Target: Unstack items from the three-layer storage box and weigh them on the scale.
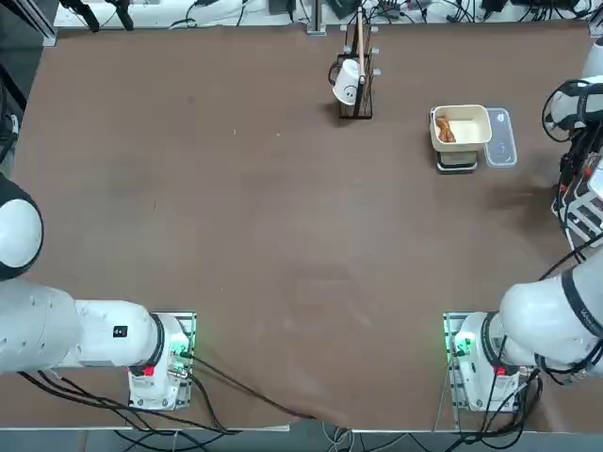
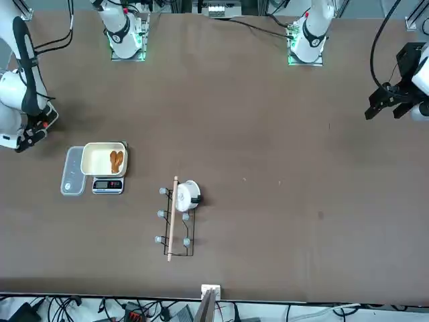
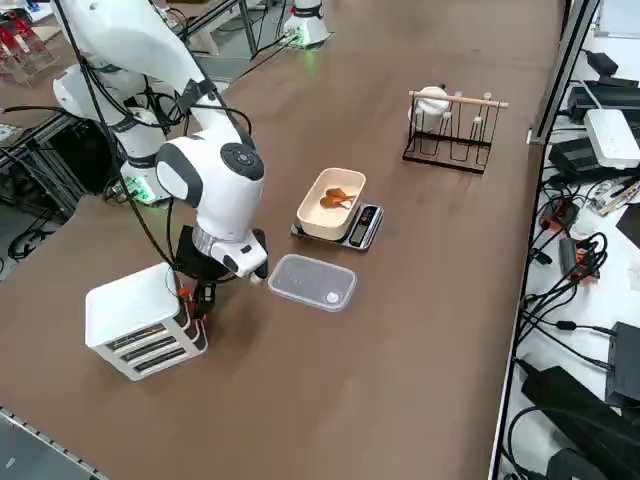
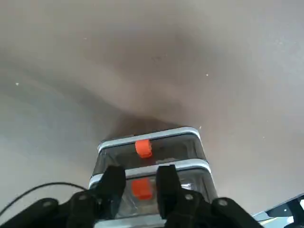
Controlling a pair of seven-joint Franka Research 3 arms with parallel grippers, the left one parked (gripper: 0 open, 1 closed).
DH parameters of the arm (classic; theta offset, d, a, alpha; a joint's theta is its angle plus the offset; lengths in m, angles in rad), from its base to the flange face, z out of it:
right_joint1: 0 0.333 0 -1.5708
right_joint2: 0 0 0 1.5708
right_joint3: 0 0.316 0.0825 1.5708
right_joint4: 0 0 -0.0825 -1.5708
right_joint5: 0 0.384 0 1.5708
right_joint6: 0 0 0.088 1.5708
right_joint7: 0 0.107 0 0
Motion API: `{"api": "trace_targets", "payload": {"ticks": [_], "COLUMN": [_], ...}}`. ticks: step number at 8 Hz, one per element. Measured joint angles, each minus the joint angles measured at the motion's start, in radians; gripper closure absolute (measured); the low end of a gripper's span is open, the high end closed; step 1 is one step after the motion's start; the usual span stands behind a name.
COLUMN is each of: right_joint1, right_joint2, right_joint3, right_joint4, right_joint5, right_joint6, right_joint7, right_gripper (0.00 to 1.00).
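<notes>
I've got the right gripper point(image 4: 141, 183) down at the front of the three-layer storage box point(image 3: 140, 320), which sits near the right edge of the surface, by the arm's own side. In the wrist view my fingers point(image 4: 113, 183) stand a narrow gap apart, one on each side of an orange tab point(image 4: 141, 188) on a drawer front; I can't tell whether they're pinching it yet, so I call nothing held. A second orange tab point(image 4: 143, 147) shows on the next drawer. To do this well, I reckon I should close squarely on the tab and pull straight out, slowly, so the box doesn't slide. The scale point(image 3: 338, 212) waits farther along that edge, two brown pieces point(image 3: 340, 198) already in its cream bowl, a clear container point(image 3: 312, 281) between scale and box.
</notes>
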State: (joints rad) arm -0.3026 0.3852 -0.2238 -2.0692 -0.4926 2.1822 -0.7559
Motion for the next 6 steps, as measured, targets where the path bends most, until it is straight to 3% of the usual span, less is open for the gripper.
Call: {"api": "trace_targets", "payload": {"ticks": [3,6], "right_joint1": [0.0,0.0], "right_joint2": [0.0,0.0], "right_joint3": [0.008,0.01], "right_joint4": [-0.004,-0.005], "right_joint5": [-0.038,-0.044], "right_joint6": [0.002,0.002], "right_joint7": [0.0,0.0], "right_gripper": [0.87,0.89]}}
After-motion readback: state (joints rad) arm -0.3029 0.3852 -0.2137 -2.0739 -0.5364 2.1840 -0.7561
